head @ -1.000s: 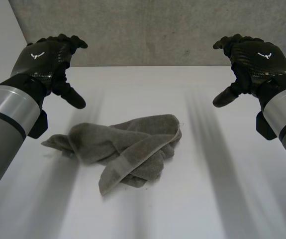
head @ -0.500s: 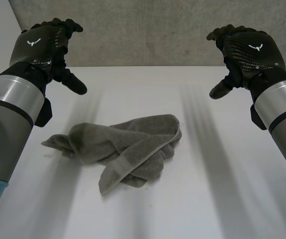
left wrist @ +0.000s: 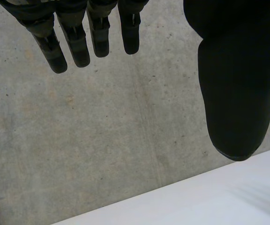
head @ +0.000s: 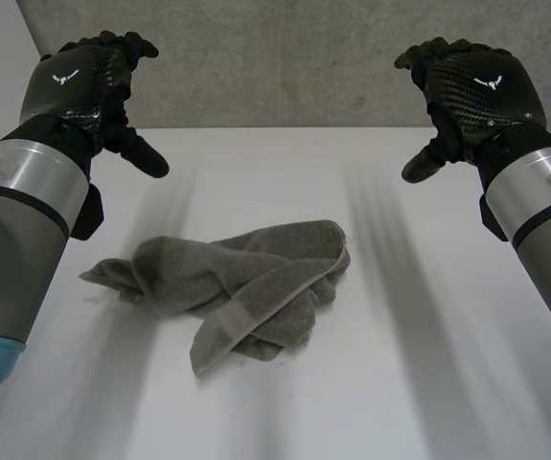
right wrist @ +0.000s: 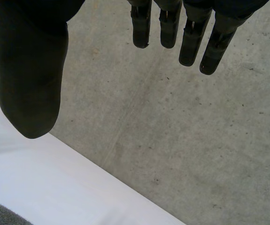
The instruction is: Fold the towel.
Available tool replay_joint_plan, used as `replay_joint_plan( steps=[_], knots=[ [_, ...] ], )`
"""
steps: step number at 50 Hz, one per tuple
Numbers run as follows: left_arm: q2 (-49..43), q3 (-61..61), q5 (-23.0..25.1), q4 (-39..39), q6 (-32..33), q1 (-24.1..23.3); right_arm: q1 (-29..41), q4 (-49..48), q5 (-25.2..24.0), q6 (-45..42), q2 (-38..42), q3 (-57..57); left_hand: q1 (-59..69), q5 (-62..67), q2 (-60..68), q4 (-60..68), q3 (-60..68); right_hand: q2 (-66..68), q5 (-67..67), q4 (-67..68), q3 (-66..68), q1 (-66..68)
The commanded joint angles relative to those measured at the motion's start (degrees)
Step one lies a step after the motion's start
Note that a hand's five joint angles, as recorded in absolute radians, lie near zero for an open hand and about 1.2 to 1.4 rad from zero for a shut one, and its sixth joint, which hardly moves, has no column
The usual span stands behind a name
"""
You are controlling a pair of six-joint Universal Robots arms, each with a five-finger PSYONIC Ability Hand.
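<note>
1. Head view: I see the towel [head: 232,287] crumpled in a heap on the white table [head: 428,383]. It lies between the two arms, nearer to me than either hand. The left hand [head: 83,86] hovers above the far part of the table, beyond the towel's left end and out to that side, well apart from it. The right hand [head: 476,91] mirrors it on the other side, well apart from the towel's right end. Both hands point toward the grey concrete wall [head: 285,57], loosely open with nothing in them.
2. Left wrist view: the fingers [left wrist: 73,44] are straight and slightly spread, and the thumb [left wrist: 233,93] is held far off to their side. I read the hand as wide open and empty. The wall is past the fingertips, and the table edge runs just beyond the thumb tip.
3. Right wrist view: same layout here. The fingers [right wrist: 191,44] are straight and the thumb [right wrist: 29,79] is well apart from them, so the hand is wide and holds nothing. The wall is past the fingertips and the table is beyond the thumb. A grey bit of towel shows past the thumb tip, well clear of it.
</note>
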Motion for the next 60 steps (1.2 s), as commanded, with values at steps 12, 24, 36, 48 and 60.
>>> replay_joint_plan(
  steps=[12, 24, 36, 48, 60],
  knots=[
    [-0.4, 0.5, -0.6, 0.0, -0.2, -0.3, 0.1, -0.7, -0.2, -0.7, 0.3, -0.2, -5.3, -5.0, -5.2, -5.3, -5.3, -4.8, -9.3, -4.7, -4.1, -3.1],
    [-0.6, 0.6, -0.6, -0.1, -0.2, -0.3, 0.1, -0.7, -0.2, -0.7, 0.3, -0.2, -5.1, -4.8, -5.1, -5.2, -5.1, -4.8, -9.3, -4.7, -4.1, -3.1],
    [-0.9, 0.6, -0.6, 0.0, -0.2, -0.3, 0.1, -0.7, -0.2, -0.7, 0.3, -0.1, -4.5, -4.2, -4.4, -4.5, -4.4, -4.8, -9.3, -4.7, -4.1, -3.1],
    [-1.0, 0.6, -0.6, 0.0, -0.2, -0.3, 0.2, -0.7, -0.8, -0.6, 0.3, -0.1, 2.3, 2.6, 2.3, 2.3, 2.3, 3.1, -1.5, 3.2, 3.7, 4.7],
    [-1.9, 0.5, -0.5, 0.2, 3.9, -0.4, 0.8, 0.0, -1.1, -1.2, 0.6, -0.1, -4.5, -4.2, -4.4, -4.5, -4.4, -4.8, -9.3, -4.7, -4.1, -3.1]
  ],
)
